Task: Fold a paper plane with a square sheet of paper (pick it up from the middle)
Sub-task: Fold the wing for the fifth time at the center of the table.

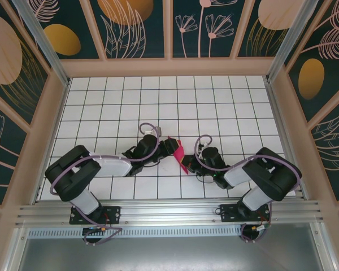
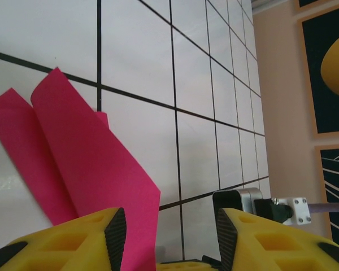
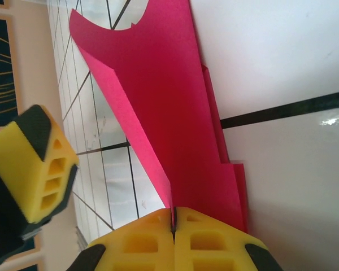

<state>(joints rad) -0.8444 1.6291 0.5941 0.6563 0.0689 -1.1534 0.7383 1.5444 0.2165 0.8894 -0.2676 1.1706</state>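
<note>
Plainly the task is part-way along, as I judge it: the sheet of paper [image 1: 181,155] is no flat square but a narrower, creased magenta shape with several layers stacked along one side, and one long flap stands up off the bench [image 1: 130,101] along a crease in the right wrist view. It does not yet read as a slim pointed dart, so the later folds and the final shaping look to be left; exactly which folds are done I cannot tell. The paper sits near the middle of the bench, between the two arms, partly lifted rather than lying flat. Both arms reach inward from their bases with elbows out, so that their wrists meet over the paper from opposite sides. The right tool [image 3: 173,217] has its yellow fingers pressed together on the near edge of the raised flap, pinching the paper at the crease. The left tool [image 2: 170,226] has its fingers spread with a clear gap; the paper [image 2: 96,169] runs down beside one finger and partly into that gap, and I see no grip there. From the right wrist, one yellow finger of the left tool [image 3: 37,164] hangs just beside the flap [image 3: 169,113], apart from it.
</note>
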